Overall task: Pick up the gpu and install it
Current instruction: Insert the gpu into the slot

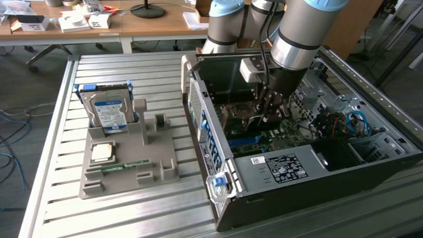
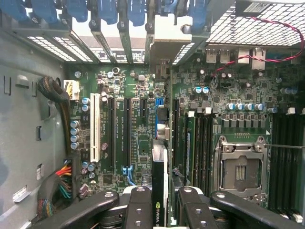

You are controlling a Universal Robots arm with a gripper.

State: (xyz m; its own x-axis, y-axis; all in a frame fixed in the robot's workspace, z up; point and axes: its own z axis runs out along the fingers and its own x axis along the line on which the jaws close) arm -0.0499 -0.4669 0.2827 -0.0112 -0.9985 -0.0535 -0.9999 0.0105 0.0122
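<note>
My gripper reaches down into the open computer case. It is shut on the gpu, a thin dark card seen edge-on in the wrist view, with a black finger on each side of it. The card's pale metal end bracket lies by the rear slot openings with blue latches. The gpu hangs upright just above the green motherboard, between the long black expansion slots and the memory slots. Whether its edge touches a slot is hidden.
The empty processor socket lies beside the memory slots. A coloured cable bundle sits at the case wall. On the slatted table a grey holder carries a blue-labelled hard drive, a processor chip and a memory stick.
</note>
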